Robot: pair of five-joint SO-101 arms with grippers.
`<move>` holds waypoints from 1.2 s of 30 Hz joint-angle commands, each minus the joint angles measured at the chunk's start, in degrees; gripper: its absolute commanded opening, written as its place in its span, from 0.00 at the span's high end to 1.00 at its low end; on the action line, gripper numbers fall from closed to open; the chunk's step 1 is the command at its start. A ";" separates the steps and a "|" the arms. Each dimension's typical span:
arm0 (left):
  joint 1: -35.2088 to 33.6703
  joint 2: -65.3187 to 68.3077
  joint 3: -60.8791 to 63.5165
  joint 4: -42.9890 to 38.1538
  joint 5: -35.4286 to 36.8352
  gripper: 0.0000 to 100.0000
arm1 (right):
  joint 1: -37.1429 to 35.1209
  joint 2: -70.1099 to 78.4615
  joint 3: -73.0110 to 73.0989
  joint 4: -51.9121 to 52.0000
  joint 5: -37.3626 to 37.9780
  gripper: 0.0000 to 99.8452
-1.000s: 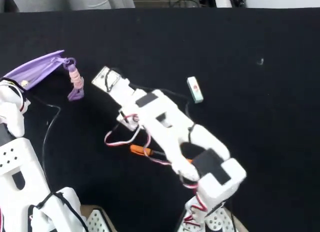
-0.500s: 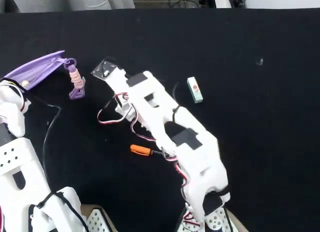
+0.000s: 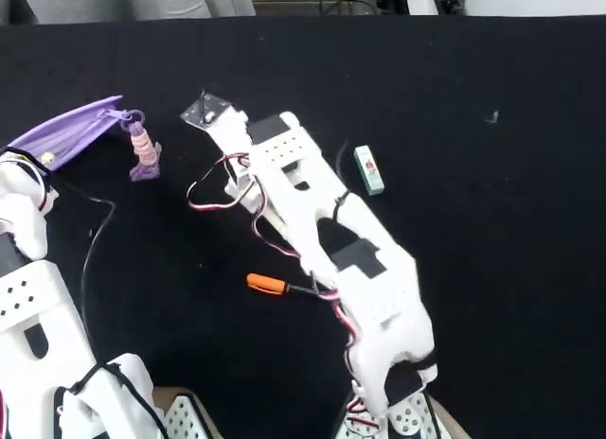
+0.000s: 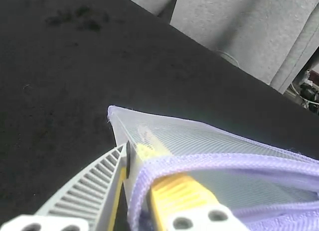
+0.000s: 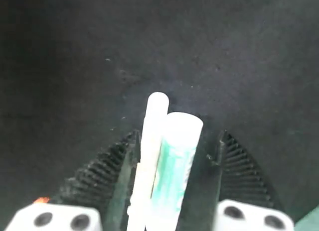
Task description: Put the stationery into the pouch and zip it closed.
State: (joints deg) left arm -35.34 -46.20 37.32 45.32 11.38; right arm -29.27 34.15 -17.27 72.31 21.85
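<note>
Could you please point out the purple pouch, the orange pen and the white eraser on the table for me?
purple pouch (image 3: pixel 66 131), high view, middle of its mesh side.
orange pen (image 3: pixel 267 284), high view, its orange barrel.
white eraser (image 3: pixel 369 168), high view, middle of its top face.

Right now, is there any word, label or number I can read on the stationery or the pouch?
Nothing can be read.
Tube in the right claw: green print, too blurred to read.
White block: a red mark, too small to read.
Pouch: no print seen.
</note>
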 commanded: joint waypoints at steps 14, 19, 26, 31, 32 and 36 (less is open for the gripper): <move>-0.57 -0.35 -2.33 -1.23 -0.44 0.97 | -6.51 -15.78 21.58 -15.82 0.53 0.76; -0.57 -0.35 -2.24 -1.23 -0.44 0.97 | -6.59 -7.60 14.55 -11.60 0.53 0.76; -0.57 -0.35 -1.98 -1.23 -0.44 0.97 | -1.76 4.62 -0.84 -3.60 0.62 0.76; -0.40 -0.35 -1.89 -1.49 -0.44 0.97 | -0.53 8.92 -7.87 2.29 0.53 0.80; -0.40 -0.35 -1.89 -1.49 -0.44 0.97 | -0.35 9.45 -8.75 2.64 0.26 0.85; -0.22 -0.35 -1.89 -1.32 -0.44 0.97 | 0.70 9.80 -10.07 2.99 -0.26 0.99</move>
State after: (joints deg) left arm -35.34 -46.20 37.32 45.32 11.38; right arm -31.38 43.74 -24.75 74.24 21.93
